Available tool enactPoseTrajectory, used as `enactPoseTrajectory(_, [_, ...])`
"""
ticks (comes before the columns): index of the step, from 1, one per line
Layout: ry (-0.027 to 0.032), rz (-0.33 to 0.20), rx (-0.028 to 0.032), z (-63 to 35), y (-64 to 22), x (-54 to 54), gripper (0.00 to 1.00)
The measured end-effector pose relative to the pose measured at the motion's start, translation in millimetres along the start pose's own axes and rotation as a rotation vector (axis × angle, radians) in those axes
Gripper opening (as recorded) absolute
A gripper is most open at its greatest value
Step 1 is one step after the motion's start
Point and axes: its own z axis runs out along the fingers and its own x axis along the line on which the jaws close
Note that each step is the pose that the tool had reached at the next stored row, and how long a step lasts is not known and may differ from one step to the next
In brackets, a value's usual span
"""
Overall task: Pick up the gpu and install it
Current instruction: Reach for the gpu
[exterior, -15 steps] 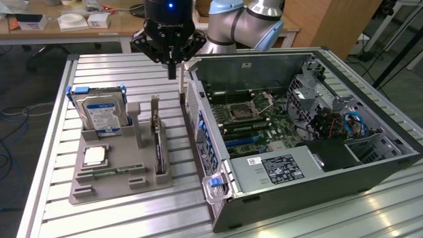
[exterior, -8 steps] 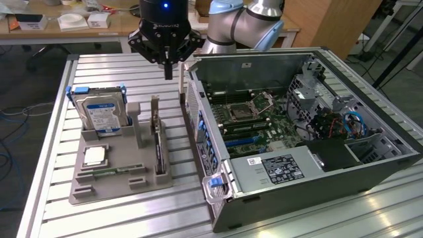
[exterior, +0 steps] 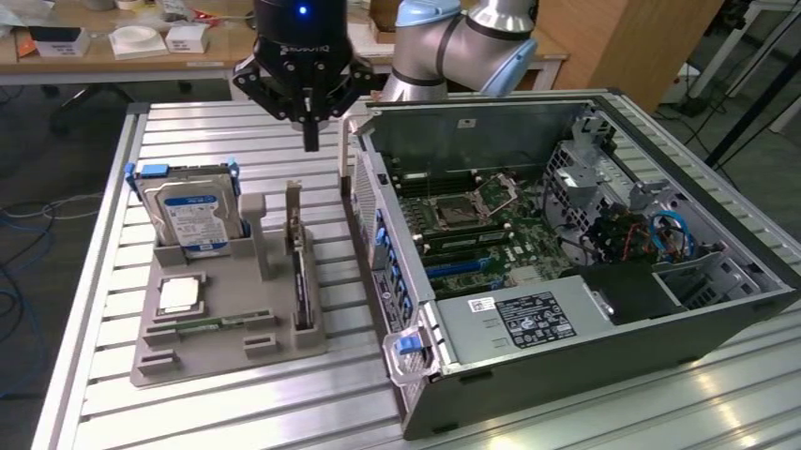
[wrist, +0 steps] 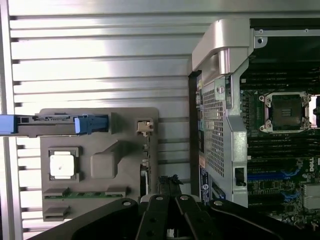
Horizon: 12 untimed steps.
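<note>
- Nearest, at the exterior view's right: the open computer case [exterior: 601, 375] lies on its side on the slatted surface [exterior: 250, 412]. Its power supply [exterior: 532, 319] is at the near end and the motherboard [exterior: 470, 220] lies beyond it. I see no card standing in the blue expansion slots [exterior: 457, 267].
- To the exterior view's left of the case sits the grey holder tray [exterior: 225, 356]. A green memory stick [exterior: 206, 324] lies along its near part, with a processor [exterior: 182, 295] just beyond.
- The gpu [exterior: 302, 281] stands on edge in a slot along the side of the tray nearest the case. Its dark board runs near to far, with the pale bracket [exterior: 293, 202] at the far end. Nothing touches it.
- Farther left on the tray, a hard drive [exterior: 188, 211] with blue rails stands upright.
- Farthest: the gripper [exterior: 310, 141] hangs above the surface past the far end of the tray, between the tray and the far corner of the case. The jaws are closed together with nothing between them, above and beyond the bracket and clear of the gpu.
- Status, as judged: nothing of the task shows as done. The gpu is seated in the tray and not grasped, so both the pick-up and the install into the case are outstanding.
</note>
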Motion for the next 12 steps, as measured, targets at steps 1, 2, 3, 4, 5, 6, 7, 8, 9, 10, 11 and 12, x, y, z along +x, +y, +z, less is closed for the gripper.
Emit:
enactPoseTrajectory(1, [0.0001, 0.0, 0.0, 0.0, -0.1, 1.0, 0.11])
enactPoseTrajectory(2, [0.0, 0.0, 0.0, 0.0, -0.1, 2.0, 0.11])
enactPoseTrajectory(3, [0.0, -0.001, 0.0, 0.0, -0.2, 3.1, 0.11])
enactPoseTrajectory(4, [0.0, -0.001, -0.0001, 0.0, -0.3, 4.1, 0.11])
enactPoseTrajectory(5, [0.0, -0.001, 0.0, 0.0, -0.3, 5.2, 0.11])
enactPoseTrajectory(6, [0.0, -0.001, 0.0, -0.1, -0.4, 6.2, 0.11])
enactPoseTrajectory(7, [0.0001, -0.001, -0.0001, -0.1, -0.5, 7.3, 0.11])
enactPoseTrajectory(8, [0.0001, -0.001, 0.0, -0.1, -0.5, 8.3, 0.11])
enactPoseTrajectory(9, [0.0001, -0.001, -0.0001, -0.1, -0.6, 9.5, 0.11])
enactPoseTrajectory(10, [0.0001, -0.001, 0.0, -0.1, -0.7, 10.6, 0.11])
enactPoseTrajectory(11, [0.0001, -0.001, -0.0001, -0.1, -0.7, 11.7, 0.11])
enactPoseTrajectory(12, [0.0001, -0.002, 0.0, -0.1, -0.8, 12.8, 0.11])
